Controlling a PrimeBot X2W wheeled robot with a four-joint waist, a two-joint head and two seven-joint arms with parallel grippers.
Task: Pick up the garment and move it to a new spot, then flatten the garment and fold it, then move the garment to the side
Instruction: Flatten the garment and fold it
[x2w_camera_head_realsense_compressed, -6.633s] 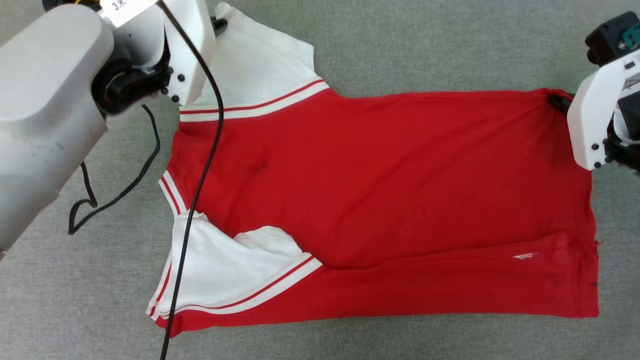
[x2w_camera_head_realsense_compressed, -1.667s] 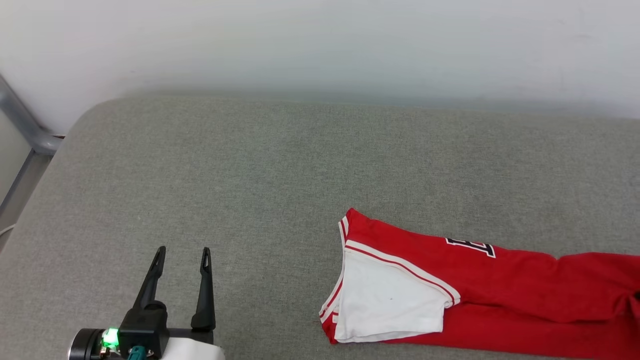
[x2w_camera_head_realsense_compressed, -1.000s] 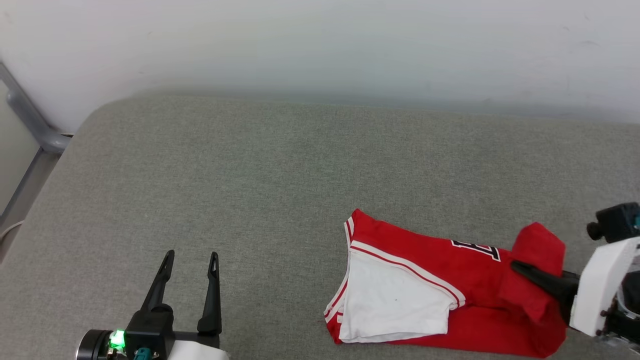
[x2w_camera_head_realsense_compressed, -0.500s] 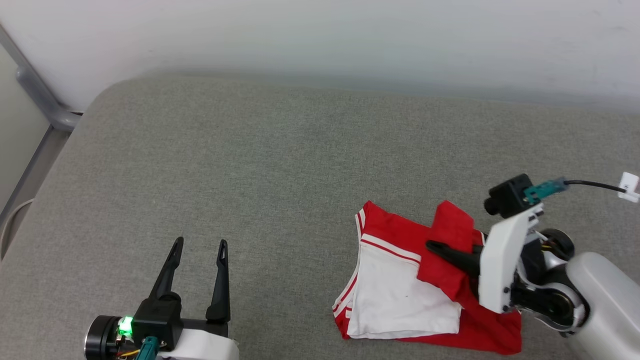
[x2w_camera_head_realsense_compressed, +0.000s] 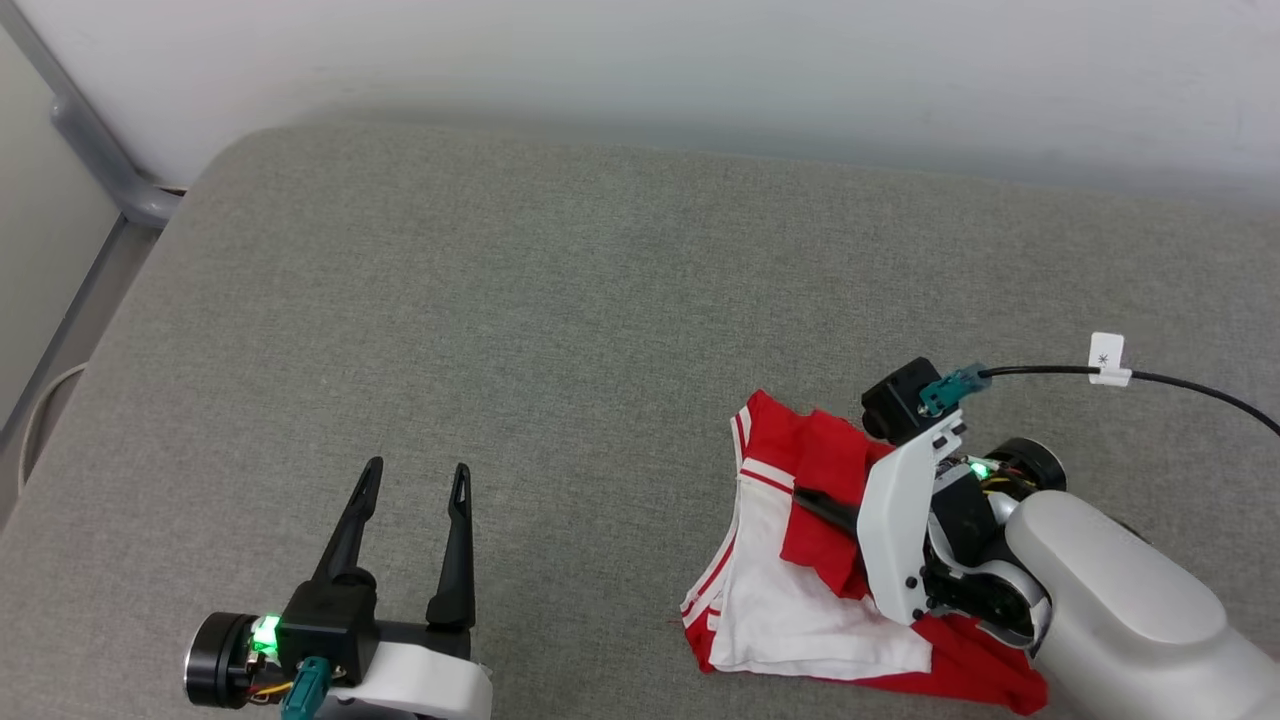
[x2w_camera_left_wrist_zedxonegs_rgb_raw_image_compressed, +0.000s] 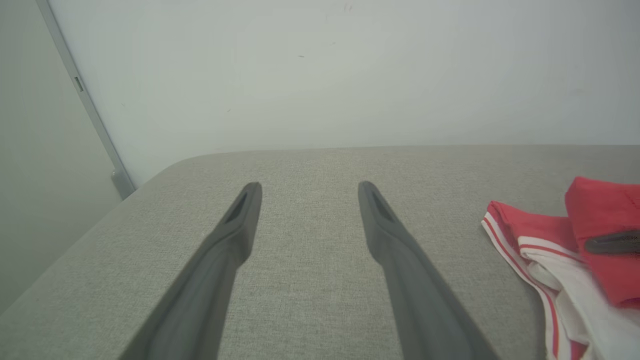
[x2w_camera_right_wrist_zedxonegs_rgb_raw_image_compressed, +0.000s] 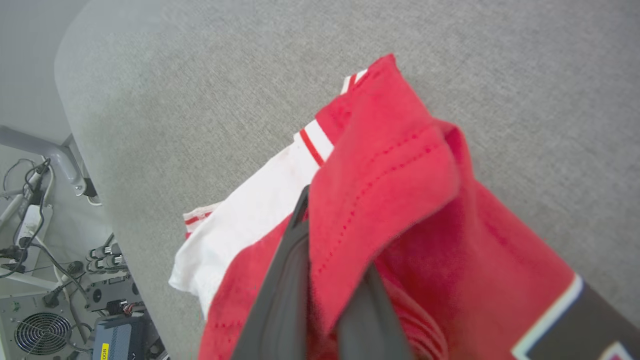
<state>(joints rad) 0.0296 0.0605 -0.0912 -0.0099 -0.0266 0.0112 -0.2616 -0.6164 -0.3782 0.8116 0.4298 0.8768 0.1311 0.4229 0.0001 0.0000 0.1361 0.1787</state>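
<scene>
The garment, red with a white sleeve and striped trim, lies bunched on the grey pad at the lower right of the head view. My right gripper is shut on a red hemmed edge, held doubled back over the white sleeve. In the right wrist view the red hem drapes over my right gripper, hiding one fingertip, and the garment shows a black, white-outlined print at the lower right. My left gripper stands open over bare pad, well left of the garment. The left wrist view shows my left gripper with jaws wide and the garment at the right edge.
The grey padded surface runs back to a white wall. A grey metal post stands at its far left corner. A black cable with a white tag trails from my right wrist. Below the pad's edge sit cables and electronics.
My right gripper has carried the red hem leftward over the garment, from near the print to above the white sleeve. The left gripper has opened. The head camera has shifted.
</scene>
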